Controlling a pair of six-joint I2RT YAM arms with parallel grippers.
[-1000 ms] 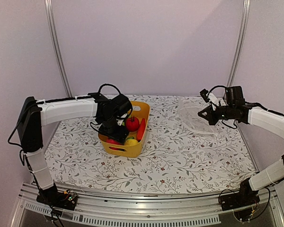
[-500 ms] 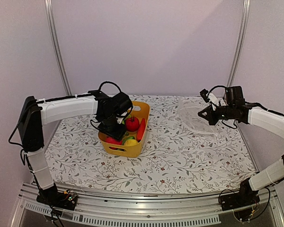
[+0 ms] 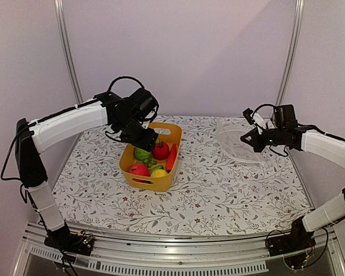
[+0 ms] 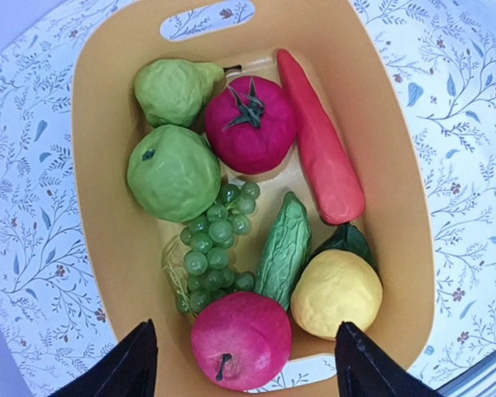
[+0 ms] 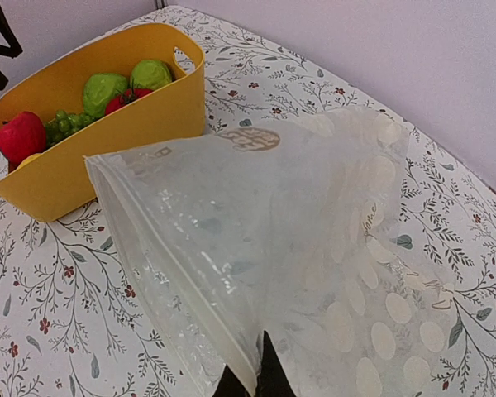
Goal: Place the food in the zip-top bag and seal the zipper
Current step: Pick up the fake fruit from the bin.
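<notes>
The food (image 4: 250,124) lies heaped in the yellow basket (image 4: 99,190), directly beneath the left pincer (image 4: 244,351), whose fingers stand wide apart and hold nothing. The zip-top bag (image 5: 256,240) sags onto the worktop (image 5: 50,331), apart from the basket, with one edge pinched in the closed right pincer (image 5: 252,380).

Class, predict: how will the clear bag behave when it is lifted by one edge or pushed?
Probably floppy: the bag drapes in creases from the right gripper. Likely light: thin film, nothing inside. Smooth plastic, so it may slide rather than tip when pushed.
</notes>
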